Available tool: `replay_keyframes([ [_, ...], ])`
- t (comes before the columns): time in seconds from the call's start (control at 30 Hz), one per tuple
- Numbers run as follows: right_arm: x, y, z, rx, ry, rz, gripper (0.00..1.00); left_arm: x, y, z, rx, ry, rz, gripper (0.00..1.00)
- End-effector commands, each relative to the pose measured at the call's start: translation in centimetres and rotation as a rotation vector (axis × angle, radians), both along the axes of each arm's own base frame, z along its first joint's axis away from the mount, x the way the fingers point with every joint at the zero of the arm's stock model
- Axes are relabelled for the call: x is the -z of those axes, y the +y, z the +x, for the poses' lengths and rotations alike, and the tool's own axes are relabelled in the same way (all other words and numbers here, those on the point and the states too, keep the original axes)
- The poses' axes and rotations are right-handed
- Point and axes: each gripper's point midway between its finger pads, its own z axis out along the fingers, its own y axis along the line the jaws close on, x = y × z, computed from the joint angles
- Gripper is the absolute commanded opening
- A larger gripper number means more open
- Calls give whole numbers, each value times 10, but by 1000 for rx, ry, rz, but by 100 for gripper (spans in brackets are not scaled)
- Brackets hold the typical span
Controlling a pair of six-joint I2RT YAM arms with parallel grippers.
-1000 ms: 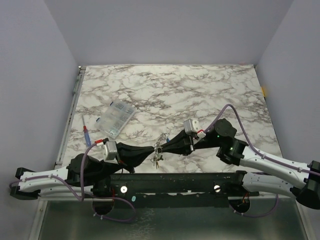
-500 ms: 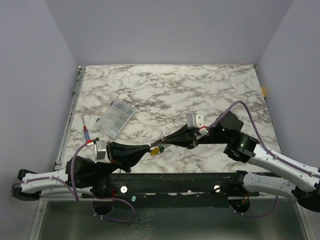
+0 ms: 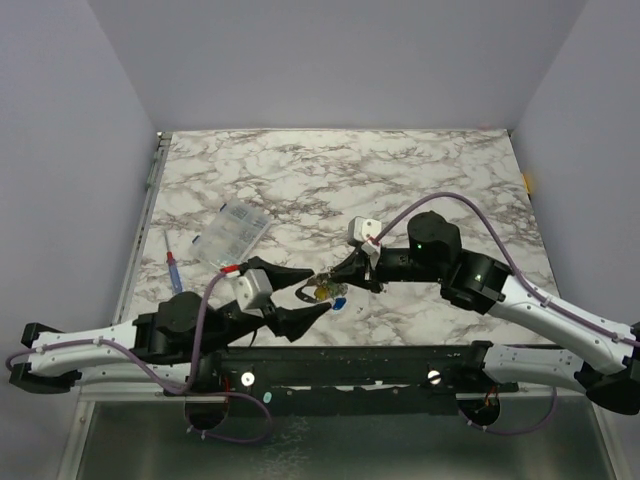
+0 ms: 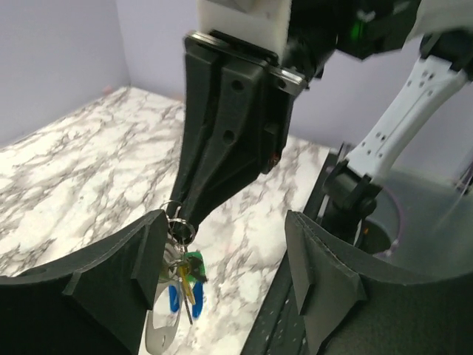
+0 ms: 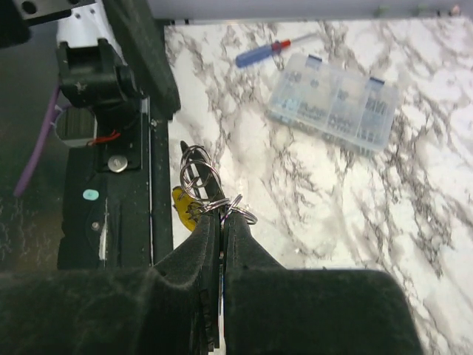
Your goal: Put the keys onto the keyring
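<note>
The keys [image 4: 186,277] hung in a small bunch from the keyring [image 5: 198,168], a cluster of thin wire-like loops (a green head, a blue one and a yellow one could be told apart in the left wrist view). The right gripper [image 3: 325,283] was clenched on that keyring, its two fingers pressed flat together with the loops caught at their very tip. The right wrist view showed this plainly, with a yellow key head just beside the fingertips.

The clear compartment box [image 3: 232,238] lay on the marble table [image 3: 420,170]. In the top view, the bunch sat to the right of the box and nearer the arm bases, well apart from it. Whether the lowest key touched the table could not be told.

The left gripper [image 3: 318,290] was released, its fingers spread wide. It reached in from below and right of the box, so that the bunch and the tip of the right gripper lay between its two fingertips. In the left wrist view the topmost loop was just beside the tip of one finger [image 4: 151,237]; contact there could not be made out. The other finger stood clear of the keys.

A screwdriver [image 3: 173,263] with a blue and red handle lay on the table just left of the box, not touching it.
</note>
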Motion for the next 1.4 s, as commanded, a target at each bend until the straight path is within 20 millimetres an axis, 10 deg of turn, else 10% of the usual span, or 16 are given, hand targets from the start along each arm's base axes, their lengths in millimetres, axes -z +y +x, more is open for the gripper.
replay_keyframes([
  [0.0,10,-11,11,101,66,-100,1,33,-21,4,-4,-85,252,73],
  [0.7,-13,-25,-32,-68,59,-8,0,56,-26,12,-8,-515,379,77],
  [0.93,-11,-24,-34,-88,61,-11,1,35,-42,3,48,-537,357,72],
  [1.37,-9,-25,-36,-93,65,-22,1,47,-63,10,32,-581,433,25],
])
